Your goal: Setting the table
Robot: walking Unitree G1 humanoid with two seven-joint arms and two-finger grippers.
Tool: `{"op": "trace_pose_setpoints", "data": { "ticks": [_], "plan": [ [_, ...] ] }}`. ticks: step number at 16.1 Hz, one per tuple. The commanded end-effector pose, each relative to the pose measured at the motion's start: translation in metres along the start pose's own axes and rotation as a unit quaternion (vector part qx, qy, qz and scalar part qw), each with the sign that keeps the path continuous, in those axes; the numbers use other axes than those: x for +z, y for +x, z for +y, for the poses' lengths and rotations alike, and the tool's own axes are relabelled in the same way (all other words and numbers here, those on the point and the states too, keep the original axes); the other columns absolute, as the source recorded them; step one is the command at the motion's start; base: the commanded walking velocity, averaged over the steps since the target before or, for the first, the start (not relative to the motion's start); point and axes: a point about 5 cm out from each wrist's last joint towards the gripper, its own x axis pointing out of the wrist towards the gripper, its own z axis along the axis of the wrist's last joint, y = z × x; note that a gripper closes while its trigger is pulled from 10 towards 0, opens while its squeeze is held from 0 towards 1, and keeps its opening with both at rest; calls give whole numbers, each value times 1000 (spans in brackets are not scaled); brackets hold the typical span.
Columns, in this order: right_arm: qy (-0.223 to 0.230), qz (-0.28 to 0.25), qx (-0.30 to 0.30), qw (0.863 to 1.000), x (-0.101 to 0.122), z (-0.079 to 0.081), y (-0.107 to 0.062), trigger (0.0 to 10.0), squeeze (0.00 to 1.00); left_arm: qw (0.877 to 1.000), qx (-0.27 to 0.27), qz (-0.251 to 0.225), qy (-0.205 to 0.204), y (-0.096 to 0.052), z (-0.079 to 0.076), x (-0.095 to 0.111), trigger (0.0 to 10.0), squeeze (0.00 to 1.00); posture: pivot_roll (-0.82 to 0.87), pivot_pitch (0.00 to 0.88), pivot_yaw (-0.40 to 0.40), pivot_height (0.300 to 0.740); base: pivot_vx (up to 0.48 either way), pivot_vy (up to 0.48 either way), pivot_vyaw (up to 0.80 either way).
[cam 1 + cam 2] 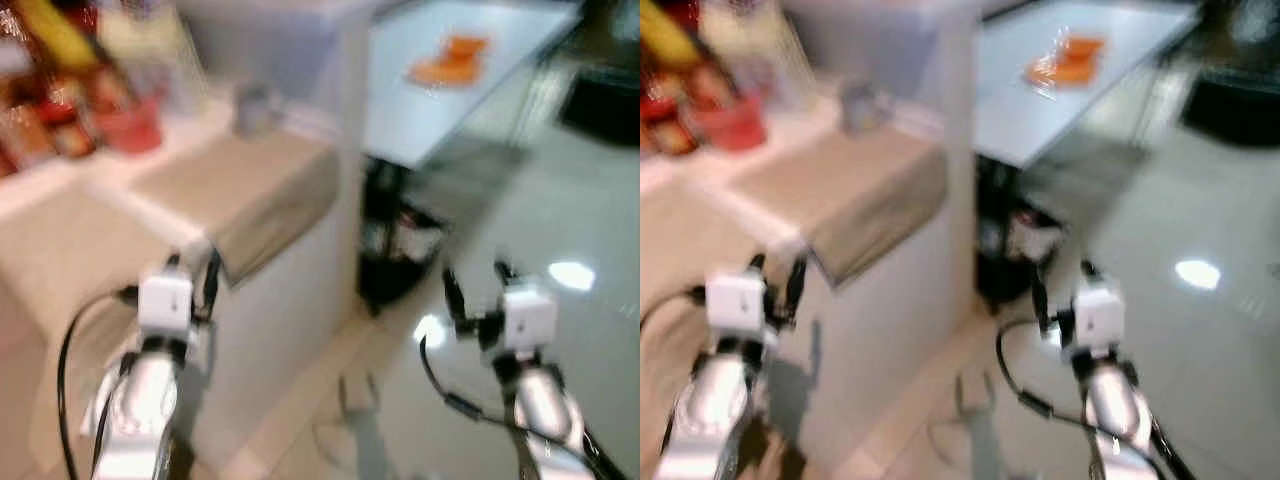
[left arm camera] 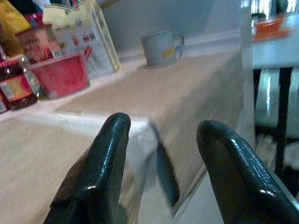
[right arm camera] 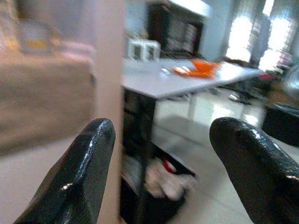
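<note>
An orange dish lies on the pale dining table at the far right, also seen as an orange dish in the right wrist view. A grey mug stands on the counter's beige cloth, with a red bowl beside it. My left gripper is open and empty, held low before the counter's edge. My right gripper is open and empty, hanging over the floor and facing the table. The eye views are blurred.
Jars and food packets crowd the counter's far left. A white counter corner stands between the arms and the table. A dark bin with a bag sits under the table. Glossy pale floor spreads to the right.
</note>
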Motion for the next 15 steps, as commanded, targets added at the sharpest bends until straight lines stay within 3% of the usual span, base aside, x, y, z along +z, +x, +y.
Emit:
{"op": "trace_pose_setpoints", "data": {
  "ticks": [1, 5, 8, 12, 15],
  "plan": [
    [-12, -9, -11, 1000, 1, -6, 6, 10000, 0, 1000, 3, 10, 5, -1, -5, -6, 10000, 0, -159, 0, 102, 740, 0, 0, 0],
    [-17, -18, -2, 1000, -1, -3, 11, 10000, 0, 1000, 0, 1, -3, 3, -16, -1, 10000, 0, -155, 0, 102, 740, 0, 0, 0],
    [-18, -19, 12, 1000, -4, 1, 12, 10000, 0, 999, 6, -2, -45, 13, -21, 6, 10000, 0, -156, 0, 98, 740, 0, 0, 0],
    [-29, -17, 16, 999, -5, 1, 11, 10000, 0, 998, 13, 2, -55, 13, -24, 6, 10000, 0, -157, 0, 95, 740, 0, 0, 0],
    [-34, -10, 24, 999, -6, 1, 14, 10000, 0, 998, 15, 7, -61, 12, -25, 6, 10000, 0, -151, 0, 88, 740, 0, 0, 773]
  ]
}}
